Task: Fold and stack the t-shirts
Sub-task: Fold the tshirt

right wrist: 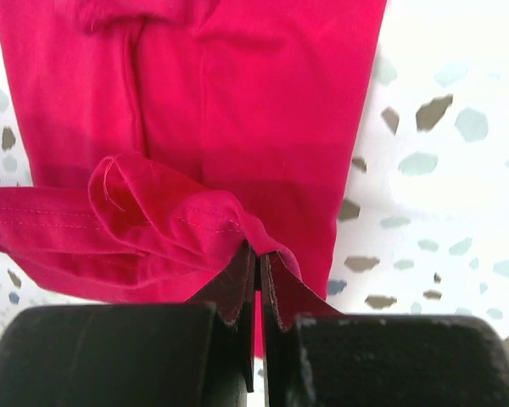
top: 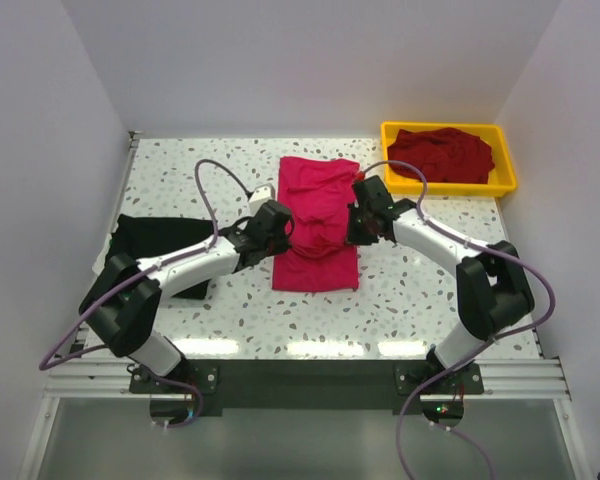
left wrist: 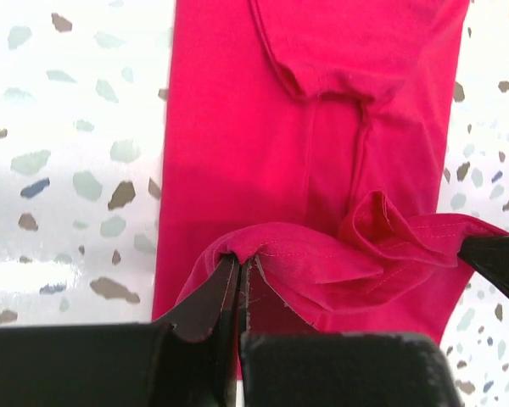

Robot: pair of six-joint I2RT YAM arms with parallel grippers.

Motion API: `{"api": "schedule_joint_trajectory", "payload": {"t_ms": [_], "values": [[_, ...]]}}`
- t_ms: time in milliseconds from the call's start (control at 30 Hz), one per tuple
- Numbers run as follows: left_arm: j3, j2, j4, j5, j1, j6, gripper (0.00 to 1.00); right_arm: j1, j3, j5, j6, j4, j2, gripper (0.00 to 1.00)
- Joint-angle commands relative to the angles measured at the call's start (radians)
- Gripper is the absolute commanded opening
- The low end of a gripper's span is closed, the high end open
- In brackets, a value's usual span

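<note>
Top external view: the pink-red shirt [top: 315, 268] lies mid-surface as a narrow strip. Its long axis runs from the near edge, where the arm bases are, toward the far wall. The left gripper [top: 276, 232] sits at the strip's left edge and the right gripper [top: 360, 218] at its right edge. They face each other about halfway along its length.

Wrist views: each gripper is clamped shut on a pinch of pink cloth. A stitched hem edge is raised off the strip and hangs between the two pinches, slack and bunched toward the right gripper. The flat layer of the shirt lies directly beneath.

Key relation: the held hem runs crosswise, square to the strip's long axis, with one arm at each end. Neither arm is nearer, so the hold is symmetric.

Judgement: the fold turns on carrying that hem along the long axis, with both arms level. Taking up the slack first should keep the crease straight. The wrist views alone do not show whether the fold goes toward the near or the far end.

Other shirts: the black shirt [top: 150, 235] is at the left, partly under the left arm. The maroon shirt [top: 442, 152] is in the yellow tray [top: 507, 183] at the far right. Both are well apart from the strip.
</note>
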Motion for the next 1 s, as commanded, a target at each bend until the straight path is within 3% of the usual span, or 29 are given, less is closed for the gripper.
{"api": "schedule_joint_trajectory", "payload": {"t_ms": [0, 367, 400, 433, 500, 533, 567, 600, 633, 700, 800, 900, 967], "values": [[0.070, 0.048, 0.058, -0.011, 0.028, 0.050, 0.00, -0.022, 0.070, -0.005, -0.027, 0.051, 0.040, 0.00], [0.162, 0.217, 0.111, 0.075, 0.101, 0.115, 0.00, -0.085, 0.160, -0.039, -0.013, 0.088, 0.188, 0.00], [0.173, 0.229, 0.105, 0.080, 0.105, 0.116, 0.04, -0.091, 0.166, -0.042, -0.013, 0.091, 0.201, 0.04], [0.191, 0.235, 0.099, 0.078, 0.110, 0.118, 0.12, -0.095, 0.186, -0.045, -0.010, 0.093, 0.209, 0.14], [0.199, 0.234, 0.097, 0.064, 0.124, 0.124, 0.35, -0.105, 0.206, -0.055, -0.022, 0.097, 0.225, 0.20], [0.190, 0.228, 0.110, 0.058, 0.130, 0.138, 0.45, -0.108, 0.232, -0.056, -0.028, 0.085, 0.227, 0.31], [0.188, 0.208, 0.127, 0.052, 0.143, 0.142, 0.60, -0.111, 0.246, -0.064, -0.055, 0.079, 0.229, 0.35], [0.187, 0.197, 0.125, 0.060, 0.151, 0.144, 0.69, -0.113, 0.255, -0.064, -0.066, 0.070, 0.219, 0.41], [0.181, 0.171, 0.121, 0.064, 0.163, 0.151, 0.83, -0.116, 0.260, -0.064, -0.092, 0.064, 0.210, 0.58], [0.159, 0.134, 0.121, 0.060, 0.164, 0.153, 0.96, -0.121, 0.246, -0.052, -0.094, 0.050, 0.184, 0.69], [0.070, 0.053, 0.160, 0.107, 0.164, 0.156, 1.00, -0.121, 0.151, -0.097, -0.094, 0.094, 0.092, 0.99], [-0.019, -0.014, 0.154, 0.156, 0.162, 0.147, 1.00, -0.107, 0.059, -0.176, -0.117, 0.130, 0.015, 0.99], [-0.086, -0.064, 0.127, 0.166, 0.162, 0.118, 1.00, -0.055, 0.038, -0.136, -0.158, 0.113, -0.009, 0.99]]}}
